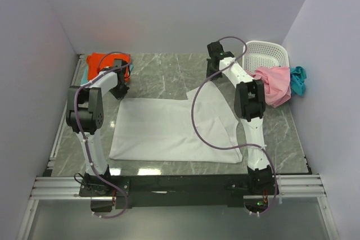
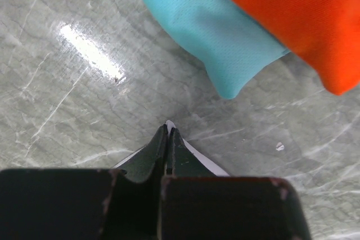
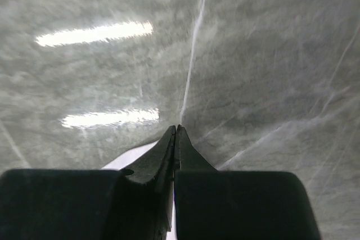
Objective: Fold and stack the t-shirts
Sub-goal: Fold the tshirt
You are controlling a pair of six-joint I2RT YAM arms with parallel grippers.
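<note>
In the left wrist view the edge cuts off the orange-red t-shirt (image 2: 292, 21) and aqua t-shirt (image 2: 214, 32)

Grey marble-look worktop (image 1: 163, 74), white veins, 2 light glares in right wrist view. 1 large white t-shirt (image 1: 169, 130) spread mostly flat mid-worktop, its far right corner raised. Far left corner: pale aqua t-shirt (image 2: 214, 26) on the worktop, orange-red t-shirt (image 1: 101, 60) on top of it. Far right corner: white basket (image 1: 264, 54), pink t-shirt (image 1: 275, 85) draped over its near rim, teal-blue t-shirt (image 1: 298, 80) just beside
</note>
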